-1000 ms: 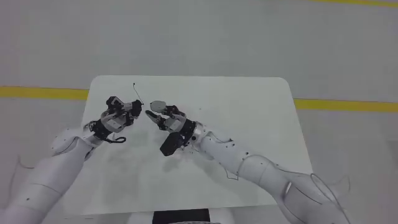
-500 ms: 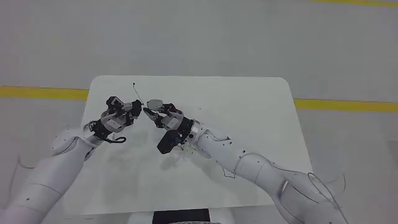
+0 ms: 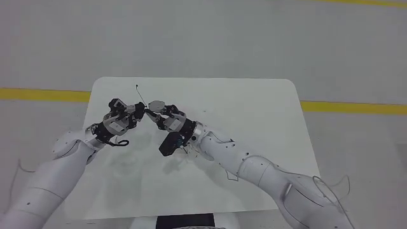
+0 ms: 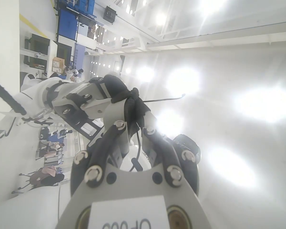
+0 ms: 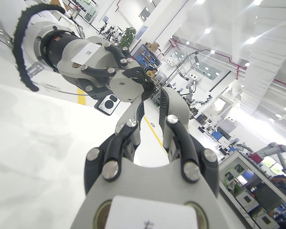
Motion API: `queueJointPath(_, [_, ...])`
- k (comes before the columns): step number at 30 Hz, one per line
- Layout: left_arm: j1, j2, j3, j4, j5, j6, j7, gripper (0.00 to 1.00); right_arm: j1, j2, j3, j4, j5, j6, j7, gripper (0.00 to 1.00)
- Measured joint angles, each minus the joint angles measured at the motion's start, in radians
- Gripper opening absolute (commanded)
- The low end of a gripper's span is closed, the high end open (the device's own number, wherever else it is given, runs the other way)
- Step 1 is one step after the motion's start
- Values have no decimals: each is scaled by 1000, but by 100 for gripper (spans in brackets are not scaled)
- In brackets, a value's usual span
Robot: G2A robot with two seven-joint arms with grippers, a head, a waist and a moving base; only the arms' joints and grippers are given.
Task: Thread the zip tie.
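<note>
Left end effector (image 4: 135, 116): its jaws are closed down on the zip tie (image 4: 164, 99), a thin black strap. The free length of the strap runs out past the fingertips, nearly straight, with a small hook at its end. In the top view I see it point toward the far edge of the worktop (image 3: 254, 102). A second thin black run drops back between the fingers toward the palm.

Right end effector (image 5: 152, 95): I read its jaws as partly open, with a narrow gap between the ribbed fingers (image 5: 139, 110). Its tips sit right against the left end effector's tips, at the point where the strap is pinched. I cannot tell whether they touch the strap.

Both end effectors meet tip to tip above the worktop, over its left half and nearer the far edge than the near one. The zip tie is held in the air, off the surface. The worktop is white with rounded corners.
</note>
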Motion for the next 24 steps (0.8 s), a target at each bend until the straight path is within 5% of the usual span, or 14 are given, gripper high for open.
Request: queueJointPath(24, [0,0,0,0,0,0,0,0,2,2,-16,-4,0,29,-4,21])
